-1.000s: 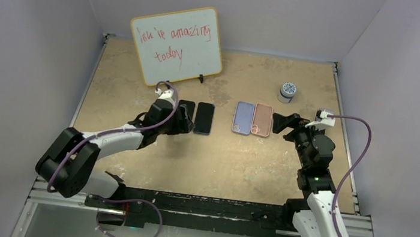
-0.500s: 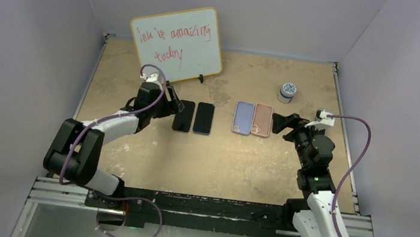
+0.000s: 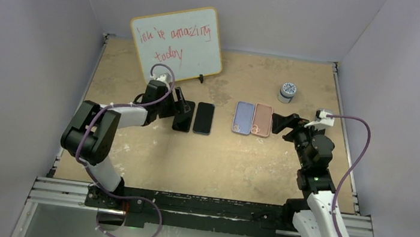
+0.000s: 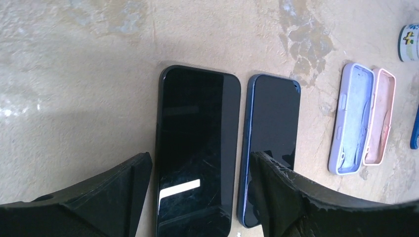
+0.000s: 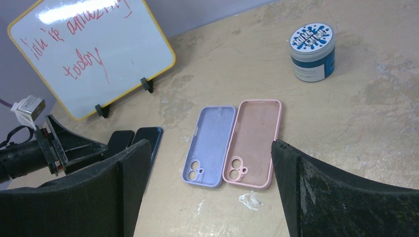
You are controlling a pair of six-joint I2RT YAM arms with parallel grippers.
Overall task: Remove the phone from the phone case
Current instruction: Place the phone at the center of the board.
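**Left arm back at the phones, both grippers released**

Left arm has swung since 1 s ago: its elbow now sits farther up the table's 9 o'clock edge. The left gripper (image 3: 180, 104), which had pulled away toward 9 o'clock, is again at the black phone (image 3: 183, 117). Right arm unchanged.

- Left gripper (image 4: 200, 158): fingers spread wide, grasping nothing. In the wrist view they straddle the black phone (image 4: 195, 148). Contact cannot be told.
- Right gripper (image 3: 282, 122): fingers released and empty, at 3 o'clock of the pink case (image 3: 262, 120).
- 2 phones lie flat, screens up, just off table centre toward 9 o'clock. The blue-rimmed phone (image 3: 204, 118) is just beside the black one, at its 3 o'clock.
- 2 cases lie hollow side up and touching, the lilac case (image 3: 244, 118) at 9 o'clock of the pink.
- Whiteboard (image 3: 177, 45) at 11 o'clock, jar (image 3: 287, 92) at 2 o'clock.
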